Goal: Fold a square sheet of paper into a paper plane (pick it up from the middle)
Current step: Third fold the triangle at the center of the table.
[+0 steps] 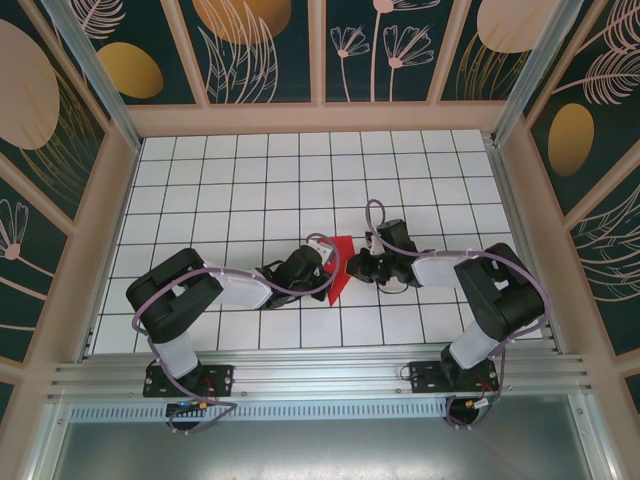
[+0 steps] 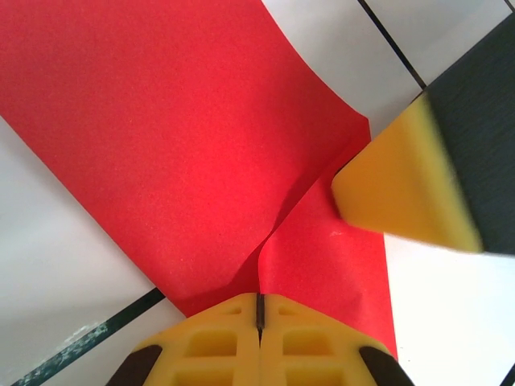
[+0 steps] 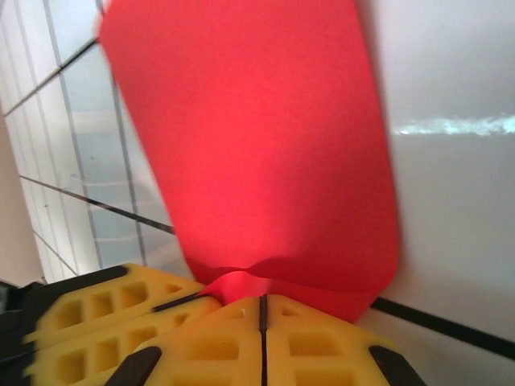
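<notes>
Both grippers on the same red sheet, mid-table

The left gripper [image 2: 259,304] has its yellow fingers pressed together on one edge of the square sheet of paper [image 2: 185,145]. The right gripper [image 3: 262,305] is touching it too, from the other side, with the red puckering right at the fingertips. The sheet bows between them instead of lying flat, over the white gridded table [image 1: 250,180], around the middle and a bit toward the arms.
</notes>
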{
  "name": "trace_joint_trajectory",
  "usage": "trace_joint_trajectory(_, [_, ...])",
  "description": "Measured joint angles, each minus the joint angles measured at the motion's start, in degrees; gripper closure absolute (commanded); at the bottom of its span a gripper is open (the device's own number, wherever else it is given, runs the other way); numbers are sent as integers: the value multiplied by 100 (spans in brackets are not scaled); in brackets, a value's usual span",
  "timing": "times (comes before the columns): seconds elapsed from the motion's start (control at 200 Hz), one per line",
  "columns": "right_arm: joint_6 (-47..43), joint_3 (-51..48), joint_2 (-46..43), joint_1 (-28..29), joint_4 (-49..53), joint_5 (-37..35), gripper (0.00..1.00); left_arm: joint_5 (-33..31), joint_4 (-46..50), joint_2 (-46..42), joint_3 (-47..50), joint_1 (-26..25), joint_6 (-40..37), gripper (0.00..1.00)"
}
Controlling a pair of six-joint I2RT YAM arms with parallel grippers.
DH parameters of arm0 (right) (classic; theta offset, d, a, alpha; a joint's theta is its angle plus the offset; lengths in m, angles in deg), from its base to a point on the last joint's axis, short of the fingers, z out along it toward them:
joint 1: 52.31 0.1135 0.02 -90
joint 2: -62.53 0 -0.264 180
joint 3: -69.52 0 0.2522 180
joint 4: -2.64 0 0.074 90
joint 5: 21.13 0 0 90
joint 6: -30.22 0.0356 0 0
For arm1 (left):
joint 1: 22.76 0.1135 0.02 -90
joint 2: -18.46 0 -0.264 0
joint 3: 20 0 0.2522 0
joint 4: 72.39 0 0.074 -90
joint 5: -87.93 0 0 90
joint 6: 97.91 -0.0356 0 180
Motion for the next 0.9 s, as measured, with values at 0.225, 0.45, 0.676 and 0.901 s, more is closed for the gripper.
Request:
trace_joint_trajectory(0.225, [-11, 2, -256, -240, 50, -11, 91, 0, 0, 0, 0, 0, 0, 100])
trace_joint_trajectory(0.45, [-17, 2, -9, -247, 63, -105, 91, 0, 0, 0, 0, 0, 0, 100])
trace_joint_trajectory(0.676, [-35, 4, 271, -269, 11, -245, 91, 0, 2, 0, 0, 0, 0, 100])
trace_joint_trajectory(0.901, [-59, 48, 28, -280, 363, -387, 91, 0, 0, 0, 0, 0, 2, 100])
